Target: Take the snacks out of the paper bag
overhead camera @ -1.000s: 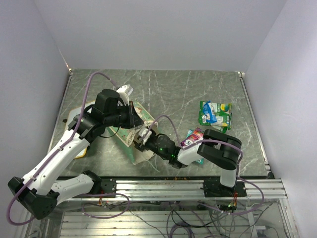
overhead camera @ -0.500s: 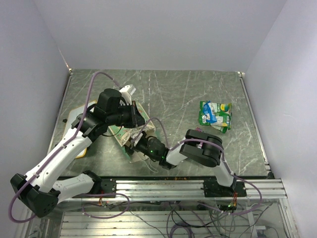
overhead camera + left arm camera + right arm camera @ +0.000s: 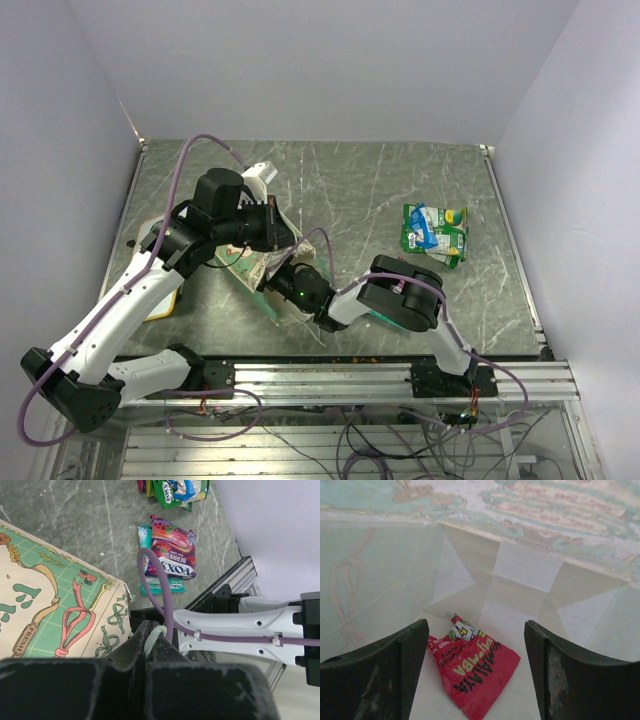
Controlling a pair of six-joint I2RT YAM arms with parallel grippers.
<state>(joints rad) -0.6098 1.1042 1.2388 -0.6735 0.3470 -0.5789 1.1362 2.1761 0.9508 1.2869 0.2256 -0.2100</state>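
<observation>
The green printed paper bag (image 3: 258, 268) (image 3: 50, 605) lies tilted with its mouth toward the right arm. My left gripper (image 3: 284, 232) (image 3: 150, 636) is shut on the bag's white string handle (image 3: 156, 630). My right gripper (image 3: 476, 628) is open deep inside the bag's cream interior (image 3: 520, 570). A red snack packet (image 3: 470, 672) lies on the bag's bottom between its fingers, untouched. From above, the right fingers are hidden in the bag. Outside lie green-and-white snacks (image 3: 433, 232) (image 3: 175, 490) and a magenta-purple packet (image 3: 172, 552).
A yellow-framed board (image 3: 160, 303) lies under the left arm near the table's left side. The right arm's white link (image 3: 240, 625) and purple cable cross just in front of the bag's mouth. An aluminium rail (image 3: 330, 378) runs along the near edge.
My right gripper has pushed farther into the bag and opened wider. The left gripper, still holding the handle, has shifted slightly up and to the right.
</observation>
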